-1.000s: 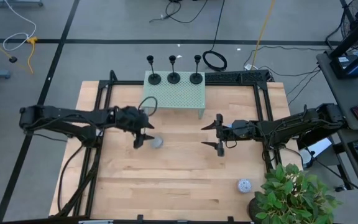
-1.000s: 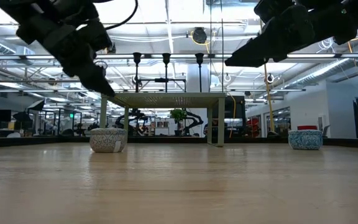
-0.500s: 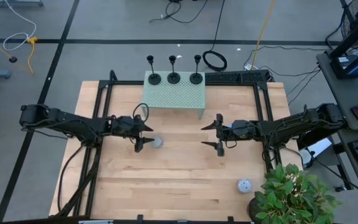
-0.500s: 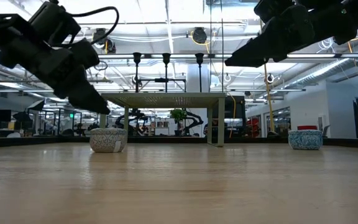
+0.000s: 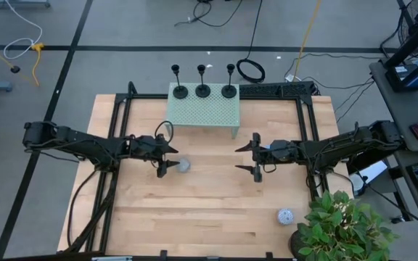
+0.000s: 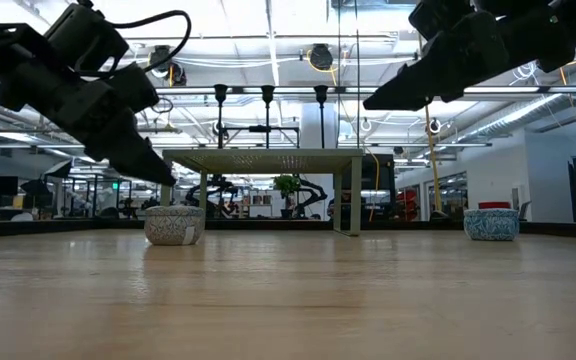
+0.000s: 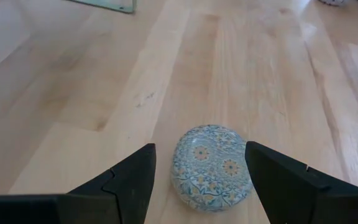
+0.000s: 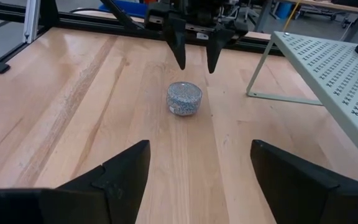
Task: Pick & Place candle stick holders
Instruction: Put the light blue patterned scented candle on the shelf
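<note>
Three black candle stick holders (image 5: 179, 90) (image 5: 203, 89) (image 5: 228, 90) stand upright on their dome bases along the far edge of a pale green perforated stand (image 5: 203, 112). They also show in the low view (image 6: 268, 98). My left gripper (image 5: 167, 161) is open and low over the table. It sits just left of a speckled puck (image 5: 183, 166), which lies ahead of its fingers in the left wrist view (image 7: 211, 167), untouched. My right gripper (image 5: 252, 156) is open and empty above mid-table.
A second speckled puck (image 5: 285, 216) lies near the front right corner, beside a potted plant (image 5: 339, 228). A black metal frame (image 5: 307, 127) borders the table's sides and far edge. Bare wood (image 5: 209, 203) lies between the grippers and toward the near edge.
My left gripper has gone down toward the table beside the puck and tipped flatter, staying open. The puck has not moved.
</note>
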Controlling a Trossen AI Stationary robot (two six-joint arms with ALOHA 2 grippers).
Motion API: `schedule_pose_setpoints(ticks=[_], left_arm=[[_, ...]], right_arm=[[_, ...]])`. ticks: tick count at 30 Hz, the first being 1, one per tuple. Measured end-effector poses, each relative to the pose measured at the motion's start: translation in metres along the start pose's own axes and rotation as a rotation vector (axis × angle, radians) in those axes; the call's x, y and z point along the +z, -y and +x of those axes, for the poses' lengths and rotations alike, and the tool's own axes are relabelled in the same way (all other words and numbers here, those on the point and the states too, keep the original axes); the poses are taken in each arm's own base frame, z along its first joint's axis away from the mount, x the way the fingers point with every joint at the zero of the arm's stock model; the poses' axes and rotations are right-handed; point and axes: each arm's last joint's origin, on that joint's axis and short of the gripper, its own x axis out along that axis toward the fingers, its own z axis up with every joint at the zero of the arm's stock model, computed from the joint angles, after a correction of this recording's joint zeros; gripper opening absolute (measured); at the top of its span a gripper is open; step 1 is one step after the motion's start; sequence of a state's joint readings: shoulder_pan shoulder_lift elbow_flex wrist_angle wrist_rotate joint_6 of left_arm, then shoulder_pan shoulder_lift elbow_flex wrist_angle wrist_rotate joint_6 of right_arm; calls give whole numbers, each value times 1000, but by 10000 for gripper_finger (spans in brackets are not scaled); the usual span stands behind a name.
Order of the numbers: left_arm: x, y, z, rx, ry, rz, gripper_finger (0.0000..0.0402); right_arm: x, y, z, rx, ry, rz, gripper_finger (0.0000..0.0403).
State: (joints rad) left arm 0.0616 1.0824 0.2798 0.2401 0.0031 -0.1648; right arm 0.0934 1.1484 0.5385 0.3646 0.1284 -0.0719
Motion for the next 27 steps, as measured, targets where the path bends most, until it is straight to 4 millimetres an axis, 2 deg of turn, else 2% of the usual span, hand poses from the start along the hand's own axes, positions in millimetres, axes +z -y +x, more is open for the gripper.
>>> schedule_pose_setpoints(ticks=[8,15,27], left_arm=[[6,3,0,-9,68,14,255],[4,3,2,-6,45,-26,255],[-6,13,20,12,20,16,256]], right_arm=[[0,0,0,0,-4,-1,268],[0,0,0,1,-4,-4,267],[-2,0,0,4,-19,-6,267]])
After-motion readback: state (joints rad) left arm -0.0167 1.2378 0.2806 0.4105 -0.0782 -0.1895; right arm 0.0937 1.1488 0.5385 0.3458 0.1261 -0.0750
